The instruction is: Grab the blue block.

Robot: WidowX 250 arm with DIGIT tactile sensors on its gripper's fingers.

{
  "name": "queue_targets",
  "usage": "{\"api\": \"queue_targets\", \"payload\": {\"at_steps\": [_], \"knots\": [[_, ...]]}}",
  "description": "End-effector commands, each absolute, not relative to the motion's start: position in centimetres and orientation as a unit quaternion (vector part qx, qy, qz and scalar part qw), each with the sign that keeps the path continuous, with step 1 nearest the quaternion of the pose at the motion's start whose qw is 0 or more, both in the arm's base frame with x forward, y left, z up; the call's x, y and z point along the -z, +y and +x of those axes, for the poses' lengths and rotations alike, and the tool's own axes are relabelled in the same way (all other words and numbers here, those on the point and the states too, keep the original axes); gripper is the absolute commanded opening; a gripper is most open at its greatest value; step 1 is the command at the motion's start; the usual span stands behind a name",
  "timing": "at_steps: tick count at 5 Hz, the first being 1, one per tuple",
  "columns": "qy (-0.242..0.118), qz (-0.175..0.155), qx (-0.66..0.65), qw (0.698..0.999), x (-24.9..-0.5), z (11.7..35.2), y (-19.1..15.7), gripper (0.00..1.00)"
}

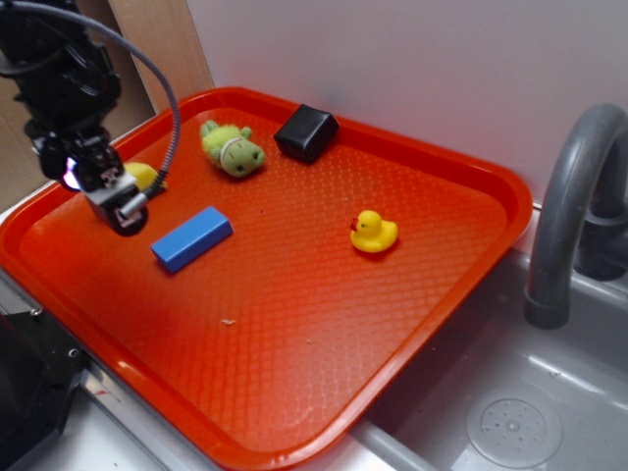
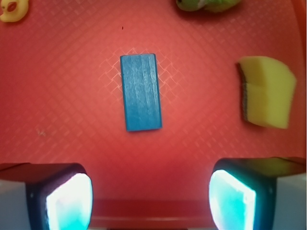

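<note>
**Blue brick lies free, fingers spread above the tray**

The small bright blue rectangular block (image 2: 140, 92) lies flat on the orange-red textured plastic tray (image 1: 324, 294), apart from the yellow foam sponge (image 2: 266, 92) and the green plush toy (image 1: 233, 147). The black robot gripper's fingers (image 2: 149, 199) are released, wide apart and empty, hovering near the block's short end. The block looks rigid, light, smooth-faced and possibly a little slick. The best hold is probably across its two long sides at mid-length, where the narrow width fits easily between the pads.
</note>
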State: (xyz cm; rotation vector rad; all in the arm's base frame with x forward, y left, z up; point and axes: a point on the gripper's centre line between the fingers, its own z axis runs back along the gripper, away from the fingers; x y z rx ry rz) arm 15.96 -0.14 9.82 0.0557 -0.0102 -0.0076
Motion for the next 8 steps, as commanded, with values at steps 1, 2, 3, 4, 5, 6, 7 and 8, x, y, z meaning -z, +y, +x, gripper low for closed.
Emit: {"api": "queue_targets", "payload": {"at_steps": [1,2,3,4,5,6,7,8], "knots": [[0.009,0.022,-0.005,1.0,-7.5,20.5,-1.4,1.0],[0.038,0.038,0.014,0.998,-4.7,21.5,-1.5,1.0],[0.068,0.051,0.025,0.996,-1.5,19.9,-0.6,1.0],[0.076,0.066,0.043,0.994,0.2,19.3,-0.1,0.0],[0.066,0.057,0.045,0.995,-0.5,19.6,-0.1,0.0],[0.058,0.056,0.035,0.996,-2.2,19.7,-0.2,0.0],[0.097,0.062,-0.027,0.993,-6.8,19.3,0.1,0.0],[0.059,0.042,-0.089,0.993,-11.7,18.7,0.5,0.0]]}}
